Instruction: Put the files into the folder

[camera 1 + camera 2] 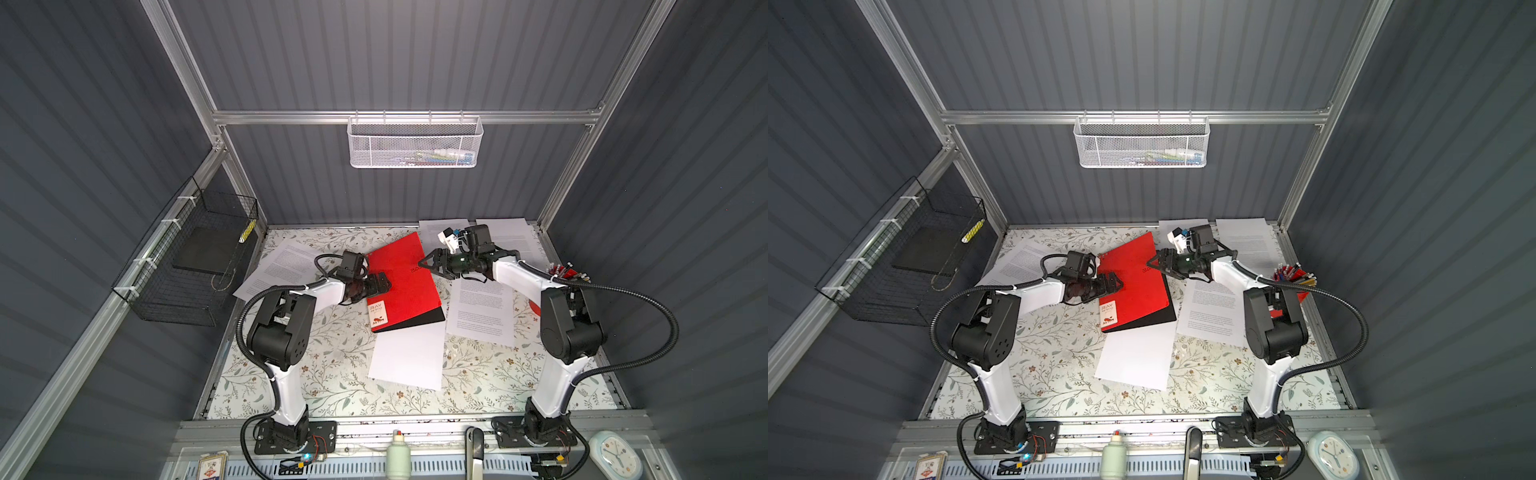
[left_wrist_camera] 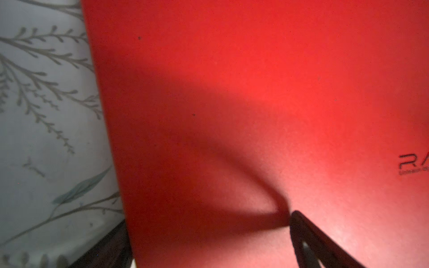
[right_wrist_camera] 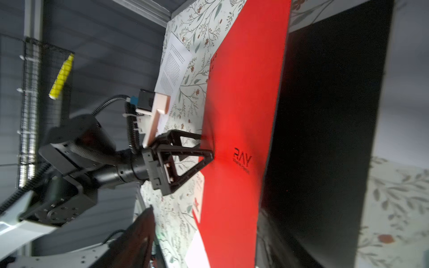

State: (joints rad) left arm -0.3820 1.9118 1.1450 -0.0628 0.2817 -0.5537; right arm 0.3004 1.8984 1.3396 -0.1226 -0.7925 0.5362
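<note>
A: Where does the folder (image 1: 401,282) lie?
B: In the middle of the table (image 1: 332,374), just beyond a white sheet (image 1: 409,357) touching its near edge, long axis running near to far.
A: And the grippers?
B: The left gripper (image 1: 386,284), spread wide, straddles its left edge. The right gripper (image 1: 420,262) meets its far right edge, but is not gripping it.

We record the left arm extended from the near left with elbow raised, the left gripper (image 1: 386,285) pointing right, jaws spread wide, and the right arm extended from the near right toward far centre, the right gripper (image 1: 421,262) pointing left, jaws partly open.
</note>
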